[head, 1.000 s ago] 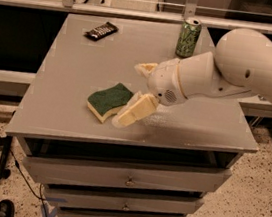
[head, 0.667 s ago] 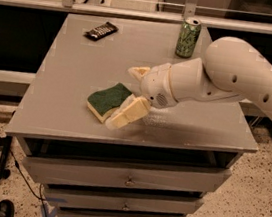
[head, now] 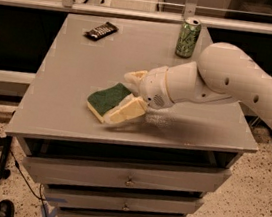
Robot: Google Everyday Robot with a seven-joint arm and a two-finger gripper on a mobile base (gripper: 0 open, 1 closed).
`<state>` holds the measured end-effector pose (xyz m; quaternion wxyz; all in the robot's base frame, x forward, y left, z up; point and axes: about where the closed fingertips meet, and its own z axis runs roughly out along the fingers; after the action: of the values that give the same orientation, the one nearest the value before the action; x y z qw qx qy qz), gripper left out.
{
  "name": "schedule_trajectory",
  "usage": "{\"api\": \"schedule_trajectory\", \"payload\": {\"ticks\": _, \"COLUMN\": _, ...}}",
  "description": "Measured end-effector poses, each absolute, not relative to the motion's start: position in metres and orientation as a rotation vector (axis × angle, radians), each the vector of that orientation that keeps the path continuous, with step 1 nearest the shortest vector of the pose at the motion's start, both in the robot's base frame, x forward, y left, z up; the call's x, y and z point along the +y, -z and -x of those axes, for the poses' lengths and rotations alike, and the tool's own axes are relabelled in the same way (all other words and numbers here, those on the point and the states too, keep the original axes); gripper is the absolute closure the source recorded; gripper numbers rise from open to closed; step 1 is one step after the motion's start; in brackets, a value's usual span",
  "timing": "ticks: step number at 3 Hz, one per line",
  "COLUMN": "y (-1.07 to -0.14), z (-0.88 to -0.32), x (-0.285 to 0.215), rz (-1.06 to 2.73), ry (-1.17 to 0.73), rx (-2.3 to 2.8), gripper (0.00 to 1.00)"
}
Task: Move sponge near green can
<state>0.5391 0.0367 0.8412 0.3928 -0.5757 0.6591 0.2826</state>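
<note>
The sponge (head: pixel 104 99), dark green on top with pale yellow foam below, lies flat near the front middle of the grey table (head: pixel 76 67). My gripper (head: pixel 120 97) reaches in from the right. It is open, with one cream finger (head: pixel 135 76) behind the sponge's right end and the other (head: pixel 127 111) in front of it. The green can (head: pixel 188 37) stands upright at the back right of the table, well away from the sponge.
A flat dark candy-bar wrapper (head: pixel 101 30) lies at the back left. My thick white arm (head: pixel 240 82) spans the right side of the table, just in front of the can. Drawers (head: pixel 126 180) sit under the tabletop. A glass barrier runs behind the table.
My gripper has slid left and a little forward, so its fingers now straddle the sponge's right end. The sponge and the can have not moved.
</note>
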Motion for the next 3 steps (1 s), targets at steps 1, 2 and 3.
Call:
{"api": "schedule_trajectory", "payload": {"ticks": 1, "y": -0.84, "z": -0.545, "x": 0.034, "rz": 1.45, "ry": -0.719, "rx": 1.683, "gripper": 0.4}}
{"api": "schedule_trajectory", "payload": {"ticks": 2, "y": -0.841, "z": -0.549, "x": 0.029, "rz": 1.441, "ry": -0.716, "rx": 1.694, "gripper": 0.63}}
{"api": "schedule_trajectory", "payload": {"ticks": 3, "y": -0.853, "z": -0.557, "x": 0.002, "rz": 1.414, "ry": -0.665, "rx": 1.714, "gripper": 0.86}}
